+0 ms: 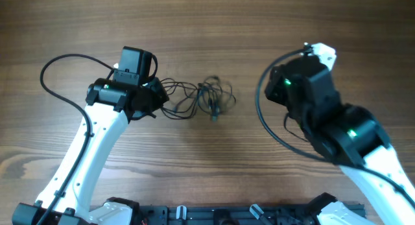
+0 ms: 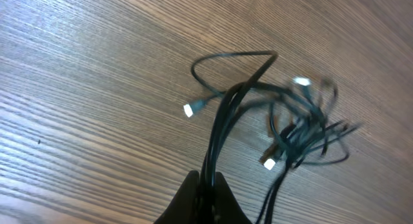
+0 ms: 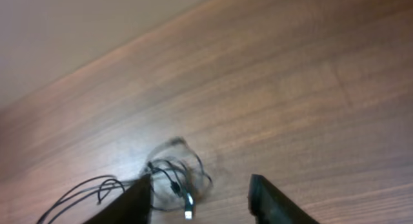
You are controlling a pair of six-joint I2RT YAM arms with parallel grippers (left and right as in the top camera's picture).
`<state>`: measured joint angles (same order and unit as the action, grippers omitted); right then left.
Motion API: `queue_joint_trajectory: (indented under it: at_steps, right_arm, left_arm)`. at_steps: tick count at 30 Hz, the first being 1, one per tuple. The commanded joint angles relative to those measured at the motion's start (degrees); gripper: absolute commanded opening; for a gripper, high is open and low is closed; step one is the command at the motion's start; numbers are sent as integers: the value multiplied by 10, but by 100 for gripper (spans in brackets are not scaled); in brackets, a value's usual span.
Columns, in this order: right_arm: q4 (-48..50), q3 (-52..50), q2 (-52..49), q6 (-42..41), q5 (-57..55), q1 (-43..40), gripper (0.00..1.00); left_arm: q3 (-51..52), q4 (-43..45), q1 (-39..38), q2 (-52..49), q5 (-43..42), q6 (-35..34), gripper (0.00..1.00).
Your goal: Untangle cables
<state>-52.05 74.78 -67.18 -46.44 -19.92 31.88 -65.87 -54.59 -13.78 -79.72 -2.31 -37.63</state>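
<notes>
Wood-grain table (image 1: 214, 30) sits under everything. The white left arm (image 1: 97, 141) comes in from one side and the black-topped right arm (image 1: 350, 131) from the other. The cables (image 1: 206, 98) are thin dark cords in a loose knot, hanging from the left gripper above the wood between the two arms and nearer the left one. The left gripper (image 2: 205, 198) has its fingers pressed together, pinching a few strands of the cables right at the tips. From there the strands run forward to the knot, which sits ahead of those fingers and off to one side. The right gripper (image 3: 201, 180) has its fingers spread with nothing between them, and the knot is well away from its tips, lower down and off to the left – not touching them. Small silvery plug ends (image 2: 189, 110) stick out of the tangle – blurred.
</notes>
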Motion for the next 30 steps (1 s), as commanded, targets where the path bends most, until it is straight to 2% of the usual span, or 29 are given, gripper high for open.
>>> queue_joint_trajectory:
  at_steps: [1, 5, 6, 9, 11, 14, 18, 19, 20, 22, 23, 26, 30]
  right_arm:
    - [8, 7, -44, 10, 58, 0, 66]
    - [47, 7, -93, 104, 231, 0, 74]
    - [56, 7, -107, 134, 280, 0, 79]
    - [61, 7, -143, 164, 353, 0, 89]
    - [59, 7, -172, 164, 362, 0, 90]
    - [61, 7, -205, 163, 368, 0, 93]
    - [64, 7, -245, 164, 369, 1, 90]
    - [64, 7, -257, 165, 369, 1, 80]
    - [64, 7, -265, 165, 367, 1, 60]
    - [64, 7, -275, 164, 364, 1, 11]
    - [64, 7, -276, 164, 365, 1, 4]
    - [69, 11, -266, 164, 365, 0, 4]
    - [68, 28, -229, 165, 365, -9, 4]
  left_arm:
    - [-5, 22, 1, -3, -61, 1, 4]
    - [-5, 109, 1, -3, -312, 108, 4]
    - [-5, 139, 1, -3, -392, 119, 4]
    - [-5, 200, 1, -3, -525, 119, 4]
    - [-5, 224, 1, -3, -576, 119, 4]
    - [-5, 229, 1, -3, -598, 119, 4]
    - [-5, 241, 1, -3, -642, 119, 4]
    - [-5, 246, 1, -3, -653, 119, 4]
    - [-5, 249, 1, -3, -654, 119, 4]
    - [-5, 247, 1, -3, -628, 119, 4]
    - [-5, 239, 1, -3, -598, 119, 4]
    - [-5, 185, 1, -3, -465, 108, 4]
    - [-5, 102, 1, -3, -259, 43, 4]
